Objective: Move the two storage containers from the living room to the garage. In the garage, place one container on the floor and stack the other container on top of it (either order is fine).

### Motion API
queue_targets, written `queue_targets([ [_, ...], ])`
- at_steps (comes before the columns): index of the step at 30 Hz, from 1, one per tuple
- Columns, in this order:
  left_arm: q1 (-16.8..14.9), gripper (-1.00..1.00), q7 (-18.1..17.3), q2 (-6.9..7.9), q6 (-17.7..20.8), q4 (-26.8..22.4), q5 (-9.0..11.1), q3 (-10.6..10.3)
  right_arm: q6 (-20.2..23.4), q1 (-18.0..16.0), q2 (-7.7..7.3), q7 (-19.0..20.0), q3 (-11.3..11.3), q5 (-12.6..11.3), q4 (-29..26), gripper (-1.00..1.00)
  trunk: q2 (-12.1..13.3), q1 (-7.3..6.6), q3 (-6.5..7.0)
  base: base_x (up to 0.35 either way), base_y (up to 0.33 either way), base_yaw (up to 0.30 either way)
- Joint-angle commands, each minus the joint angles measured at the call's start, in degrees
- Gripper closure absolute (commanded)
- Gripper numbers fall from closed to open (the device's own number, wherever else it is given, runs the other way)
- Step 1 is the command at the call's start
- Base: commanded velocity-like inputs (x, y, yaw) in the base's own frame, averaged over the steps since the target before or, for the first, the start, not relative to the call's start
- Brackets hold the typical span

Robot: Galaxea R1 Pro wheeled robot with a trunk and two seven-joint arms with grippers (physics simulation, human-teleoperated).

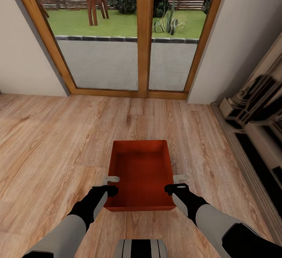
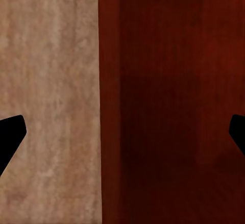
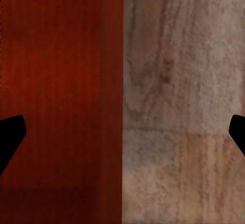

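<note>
I'm early on: one bin (image 1: 141, 174) sits on the living-room wood floor (image 1: 51, 140) by the glass doors, my left gripper (image 1: 112, 179) and right gripper (image 1: 179, 178) spread wide astride its side walls, nothing lifted or carried yet.

Your wrist views cut off the storage container (image 2: 168, 101) beyond both fingers (image 2: 11, 134); its far walls stay unseen.

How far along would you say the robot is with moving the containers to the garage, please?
Early. Nothing looks delivered: the scene is a room with wood plank floor and a glass door, not the garage. In hand: one storage container sits between the left gripper and right gripper, each open and straddling a side wall. Left: lifting and carrying it, fetching a second container, stacking.
</note>
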Motion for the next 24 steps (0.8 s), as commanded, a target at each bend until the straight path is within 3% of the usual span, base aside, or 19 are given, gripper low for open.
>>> queue_targets([
  [1,0.0,-1.00,0.4,0.03,0.3,-0.1,0.3,-0.3,0.3,0.0,-0.03,-0.4,0.5,-0.3,-0.1,-1.00,0.0,-0.01,-0.04,0.000,0.000,0.000],
  [24,0.0,-1.00,0.7,0.20,0.3,0.3,0.7,0.3,0.0,0.0,-0.04,-0.4,0.5,-0.3,-0.1,-1.00,0.0,-0.01,-0.04,0.000,0.000,0.000],
])
